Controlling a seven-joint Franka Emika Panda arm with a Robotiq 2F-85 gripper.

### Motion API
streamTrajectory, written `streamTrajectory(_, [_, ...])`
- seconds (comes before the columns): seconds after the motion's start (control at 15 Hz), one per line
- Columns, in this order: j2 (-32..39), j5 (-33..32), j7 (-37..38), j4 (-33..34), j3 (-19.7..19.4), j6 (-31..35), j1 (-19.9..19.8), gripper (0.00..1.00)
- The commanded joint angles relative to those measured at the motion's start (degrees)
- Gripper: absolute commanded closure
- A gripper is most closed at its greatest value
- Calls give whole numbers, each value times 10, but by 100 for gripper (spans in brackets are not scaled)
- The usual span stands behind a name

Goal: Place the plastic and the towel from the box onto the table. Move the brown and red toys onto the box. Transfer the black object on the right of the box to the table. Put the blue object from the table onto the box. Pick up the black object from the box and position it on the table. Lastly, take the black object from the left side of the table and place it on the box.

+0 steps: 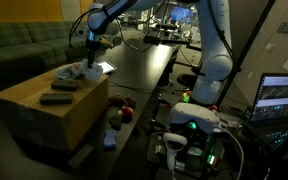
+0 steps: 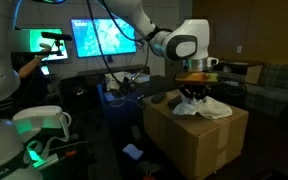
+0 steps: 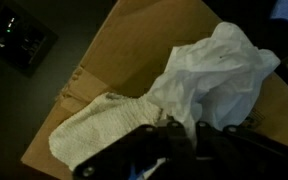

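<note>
The tan box (image 3: pixel 134 45) carries a crumpled white plastic (image 3: pixel 222 68) and a cream knitted towel (image 3: pixel 89 128) lying side by side on its top. My gripper (image 3: pixel 191 130) comes down at the lower edge of the plastic, its jaws shut on a fold of it. Both exterior views show the gripper (image 1: pixel 91 60) (image 2: pixel 192 97) low over the box, above the white heap (image 2: pixel 212 110). Two flat black objects (image 1: pixel 66 87) (image 1: pixel 56 98) lie on the box top. A red toy (image 1: pixel 125 113) sits beside the box on the dark table (image 1: pixel 144 65).
A green sofa (image 1: pixel 14 50) stands behind the box. Lit monitors (image 2: pixel 102 38) and a laptop (image 1: pixel 282 98) ring the area. A white machine with a green light (image 1: pixel 196 118) and cables crowd the floor near the table's end.
</note>
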Motion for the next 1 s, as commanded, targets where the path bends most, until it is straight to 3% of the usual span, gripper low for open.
streamTrajectory(0.0, [-46,25,-16,-30,-15,10,-12,98])
streamTrajectory(0.67, [-87,51,-3,-58,-61,50,-28,98])
streamTrajectory(0.8, [-92,55,-7,-65,-61,60,-27,98])
streamTrajectory(0.93, [-98,91,-42,-65,-44,25,-37,98])
